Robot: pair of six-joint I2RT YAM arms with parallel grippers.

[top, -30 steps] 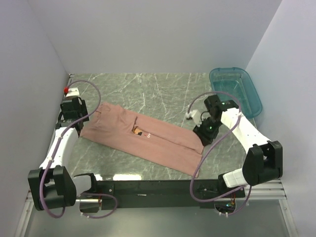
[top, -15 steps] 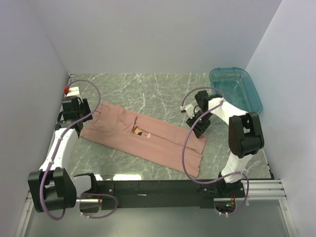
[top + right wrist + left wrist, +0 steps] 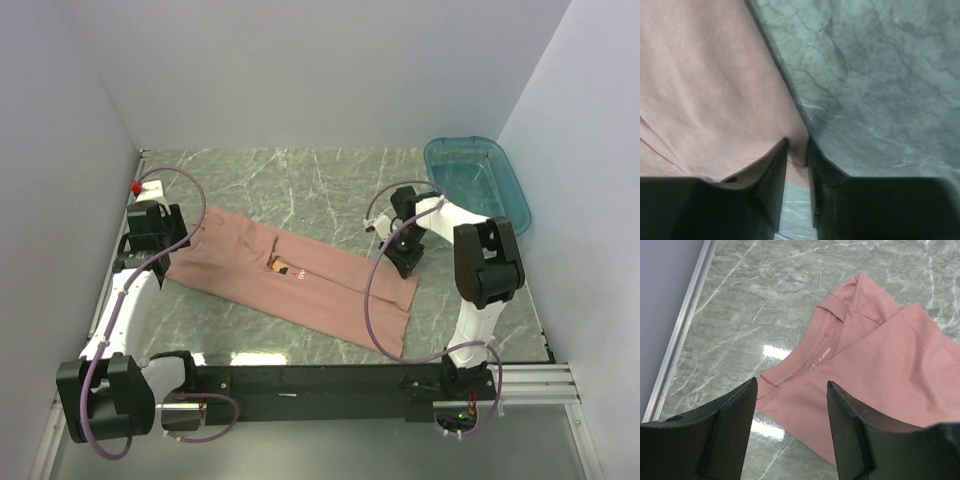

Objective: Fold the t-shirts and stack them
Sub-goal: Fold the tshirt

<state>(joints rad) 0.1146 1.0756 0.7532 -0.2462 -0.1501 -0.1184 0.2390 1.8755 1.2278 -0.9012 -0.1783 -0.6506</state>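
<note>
Right fingers pinch the t-shirt hem, left fingers apart — print mostly folded under.

The t-shirt is soft, matt knit cloth with a fine, even texture and stitched hems. The table beneath it has a smooth, glossy, marble-patterned top that throws back the lights in bright patches. At the far right, the tub is translucent, shiny plastic. The left gripper has fingers of matt black plastic with a faintly grainy face.
</note>
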